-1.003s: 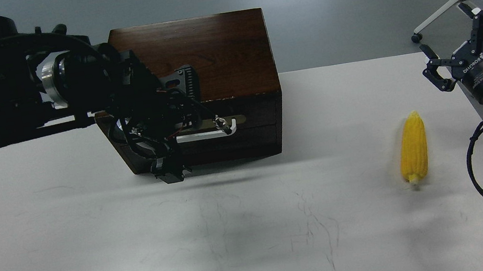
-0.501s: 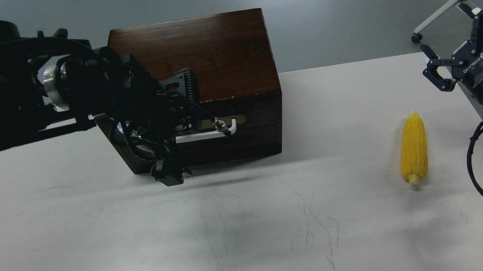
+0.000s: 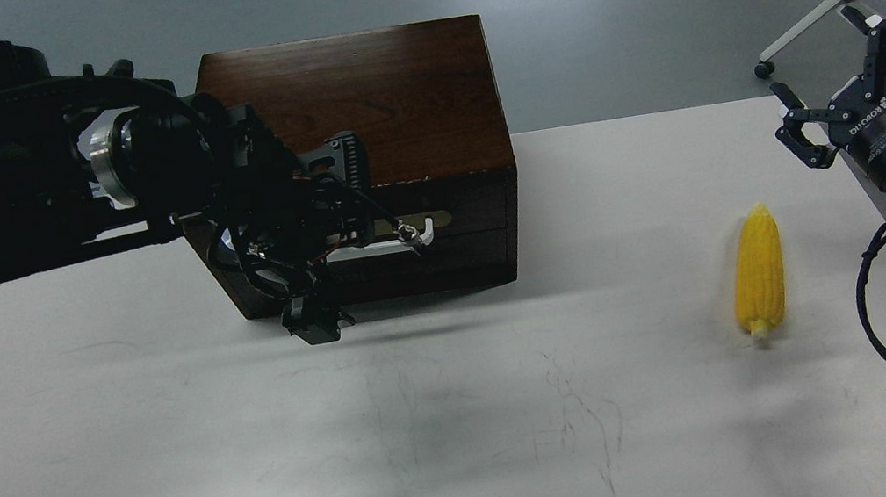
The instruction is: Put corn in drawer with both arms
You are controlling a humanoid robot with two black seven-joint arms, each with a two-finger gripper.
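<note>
Corn (image 3: 758, 272) flat on counter (image 3: 176, 469), frame right; drawer (image 3: 452, 222) closed; L claw (image 3: 317, 242) at handle, state unclear; R claw (image 3: 857, 85) wide, upper right.

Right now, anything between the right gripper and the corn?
No. In the head view, only bare white table lies between the open right gripper and the corn.

Box upper centre, corn right, both on the table (image 3: 176, 469).
Box (image 3: 384, 98) sits far left of corn (image 3: 758, 271); left gripper (image 3: 322, 241) before its drawer (image 3: 465, 218).
</note>
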